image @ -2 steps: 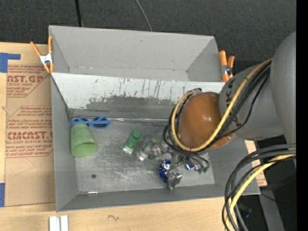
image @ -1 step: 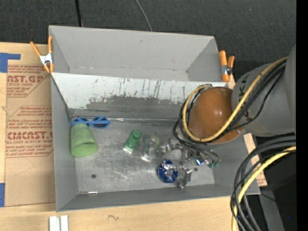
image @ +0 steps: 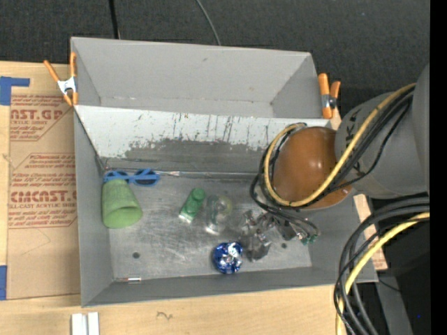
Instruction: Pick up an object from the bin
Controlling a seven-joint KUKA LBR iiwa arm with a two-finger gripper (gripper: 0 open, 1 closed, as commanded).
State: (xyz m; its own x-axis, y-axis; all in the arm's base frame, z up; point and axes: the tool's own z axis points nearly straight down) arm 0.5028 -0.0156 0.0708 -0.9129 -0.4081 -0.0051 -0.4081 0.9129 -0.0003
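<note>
**Grey bin, arm low at the right of its floor**

Dark ground lies behind a grey metal bin (image: 188,128) with sloping walls and a scuffed, streaked floor. From the right a thick grey arm (image: 391,145) reaches in over the rim. Its wrist carries a rounded orange cover (image: 307,166), with yellow-and-black cables (image: 269,180) looped round it.

At the left of the floor a pale green cup (image: 120,204) lies on its side, its mouth turned toward the near wall. Below the cover, the gripper (image: 260,241) is down at the right of the floor, close to the near wall. It is a dark tangle of metal, and I cannot tell whether it is open or closed, nor whether it has hold of anything.

Just above the cup, along the foot of the back wall, lies a blue frame (image: 133,178) shaped like a pair of glasses. Near the middle of the floor a small green bottle (image: 191,206) lies tilted, and a clear piece (image: 218,213) sits just to its right, between the bottle and the gripper.

A blue-and-white ball (image: 227,257) rests by the near wall, just beside the gripper on its left and a little lower. It is the thing nearest the gripper, but I cannot tell whether the two touch.
</note>
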